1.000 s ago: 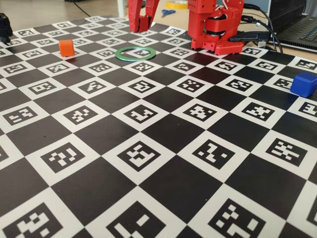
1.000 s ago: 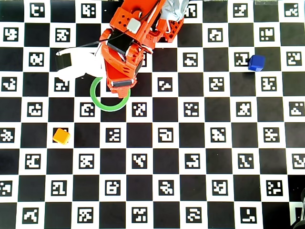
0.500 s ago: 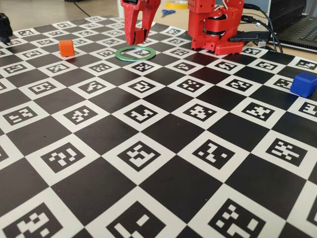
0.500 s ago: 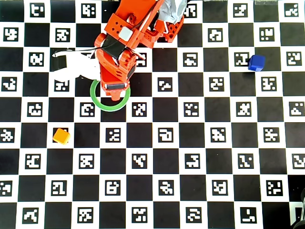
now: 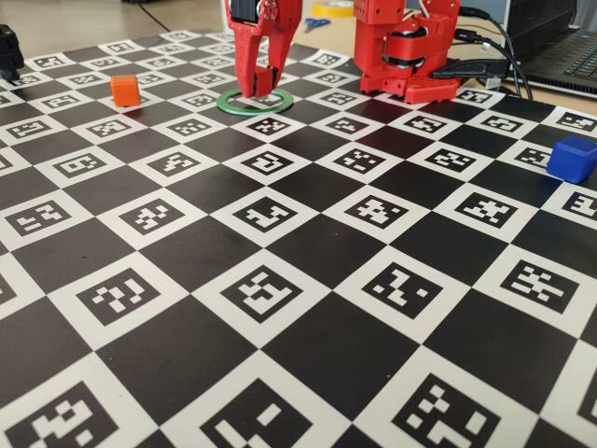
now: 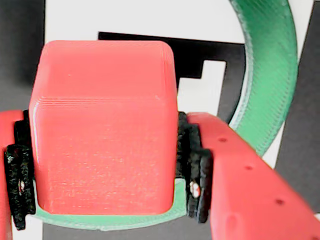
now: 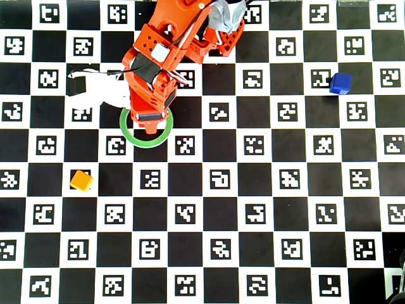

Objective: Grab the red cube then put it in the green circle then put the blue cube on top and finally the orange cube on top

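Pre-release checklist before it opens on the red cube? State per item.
1. Red cube held between the fingers: ok, pads press both sides in the wrist view.
2. Cube over the green circle: ok, the ring curves around it in the wrist view.
3. Cube centred in the ring: not ok, it overlaps the ring's near edge in the wrist view.
4. Cube resting on the board: cannot tell.
5. Blue cube free for the next pick: ok, alone at the right in the fixed view.
6. Orange cube clear of the ring: ok, apart to the left.
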Action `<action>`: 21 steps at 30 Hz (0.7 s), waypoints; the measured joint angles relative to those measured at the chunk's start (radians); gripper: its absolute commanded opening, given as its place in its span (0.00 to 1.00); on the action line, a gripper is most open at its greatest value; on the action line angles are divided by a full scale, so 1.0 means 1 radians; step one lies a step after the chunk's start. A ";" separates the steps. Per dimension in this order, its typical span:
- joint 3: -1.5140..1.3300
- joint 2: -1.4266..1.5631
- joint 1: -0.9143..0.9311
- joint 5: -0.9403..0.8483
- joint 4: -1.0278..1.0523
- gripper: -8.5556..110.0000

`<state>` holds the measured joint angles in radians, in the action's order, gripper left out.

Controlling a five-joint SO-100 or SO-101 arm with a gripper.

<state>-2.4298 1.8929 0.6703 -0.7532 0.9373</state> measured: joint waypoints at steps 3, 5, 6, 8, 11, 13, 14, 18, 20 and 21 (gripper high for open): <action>0.000 -0.012 0.000 0.002 -0.008 0.15; 0.000 -0.023 0.000 0.002 -0.014 0.15; 0.000 -0.028 0.000 0.002 -0.018 0.15; 0.000 -0.031 0.000 0.002 -0.020 0.15; 0.000 -0.034 0.000 0.002 -0.020 0.16; 0.000 -0.034 0.000 0.002 -0.020 0.17; 0.000 -0.034 0.000 0.002 -0.020 0.18; 0.000 -0.034 0.000 0.002 -0.020 0.20; 0.000 -0.034 0.000 0.002 -0.020 0.21; 0.000 -0.034 0.000 0.002 -0.020 0.22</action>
<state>-2.4298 1.8592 0.6703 -0.7517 0.9173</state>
